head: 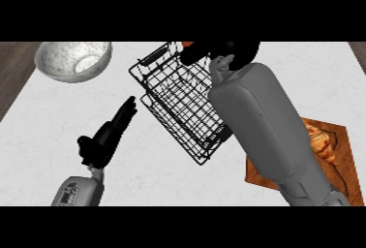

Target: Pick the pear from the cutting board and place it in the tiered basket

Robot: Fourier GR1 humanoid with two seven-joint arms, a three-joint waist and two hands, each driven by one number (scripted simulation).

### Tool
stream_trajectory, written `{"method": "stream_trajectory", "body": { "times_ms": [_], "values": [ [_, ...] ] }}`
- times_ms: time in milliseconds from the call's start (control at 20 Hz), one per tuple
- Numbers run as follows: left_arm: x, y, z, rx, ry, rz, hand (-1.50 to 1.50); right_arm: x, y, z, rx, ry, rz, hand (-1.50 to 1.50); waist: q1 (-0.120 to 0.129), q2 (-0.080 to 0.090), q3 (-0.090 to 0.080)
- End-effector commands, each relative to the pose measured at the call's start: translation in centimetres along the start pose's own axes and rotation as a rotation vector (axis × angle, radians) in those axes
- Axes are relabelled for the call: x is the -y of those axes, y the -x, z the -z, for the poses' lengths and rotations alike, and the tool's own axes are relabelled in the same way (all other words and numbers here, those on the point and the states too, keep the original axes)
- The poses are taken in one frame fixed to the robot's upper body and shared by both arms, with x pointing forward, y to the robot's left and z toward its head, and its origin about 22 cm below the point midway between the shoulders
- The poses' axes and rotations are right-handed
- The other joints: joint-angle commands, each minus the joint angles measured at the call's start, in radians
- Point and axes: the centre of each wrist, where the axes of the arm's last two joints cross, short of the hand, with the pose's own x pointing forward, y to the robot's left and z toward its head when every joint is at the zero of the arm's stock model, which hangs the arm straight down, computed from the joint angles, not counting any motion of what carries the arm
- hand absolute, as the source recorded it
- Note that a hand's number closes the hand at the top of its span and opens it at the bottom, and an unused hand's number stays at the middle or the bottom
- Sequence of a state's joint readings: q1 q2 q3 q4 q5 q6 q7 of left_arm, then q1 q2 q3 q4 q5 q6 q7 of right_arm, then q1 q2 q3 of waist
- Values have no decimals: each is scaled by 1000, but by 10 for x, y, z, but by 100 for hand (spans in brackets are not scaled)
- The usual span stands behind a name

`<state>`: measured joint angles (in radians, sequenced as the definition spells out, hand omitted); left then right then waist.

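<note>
Right hand [218, 51] reaches over the black wire tiered basket [178, 104], fingers curled; the pear is hidden. Left hand [107, 135] rests with straight fingers on the white counter [71, 121].

Counter inventory, by kind:

- Wire basket [178, 104]: one, black, near the middle of the white counter [64, 121], toward its far edge.
- Bowl [73, 60]: one, speckled pale, at the counter's far left corner.
- Cutting board [336, 140]: one, wooden, at the counter's right edge, partly covered by a forearm.
- Croissant [322, 143]: one, golden brown, lying on the cutting board.
- Hands: two, black. Left hand [107, 135], one, over the left half of the counter; right hand [221, 52], one, at the basket's far edge.
- Forearms: two, grey, entering from the near edge.
</note>
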<state>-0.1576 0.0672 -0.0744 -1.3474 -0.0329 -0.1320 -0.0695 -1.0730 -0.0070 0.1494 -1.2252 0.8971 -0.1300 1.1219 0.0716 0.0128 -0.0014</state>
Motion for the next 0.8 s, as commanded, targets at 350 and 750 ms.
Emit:
{"method": "stream_trajectory", "body": {
  "times_ms": [350,750],
  "values": [
    [-8,-4,7,-2,1,10,0,-5,5,32,-389,-155,421,-150,1,0,1],
    [-3,0,-1,-26,-23,-16,0,-22,-8,24,-331,29,555,-150,-29,-15,0]
  ]
}}
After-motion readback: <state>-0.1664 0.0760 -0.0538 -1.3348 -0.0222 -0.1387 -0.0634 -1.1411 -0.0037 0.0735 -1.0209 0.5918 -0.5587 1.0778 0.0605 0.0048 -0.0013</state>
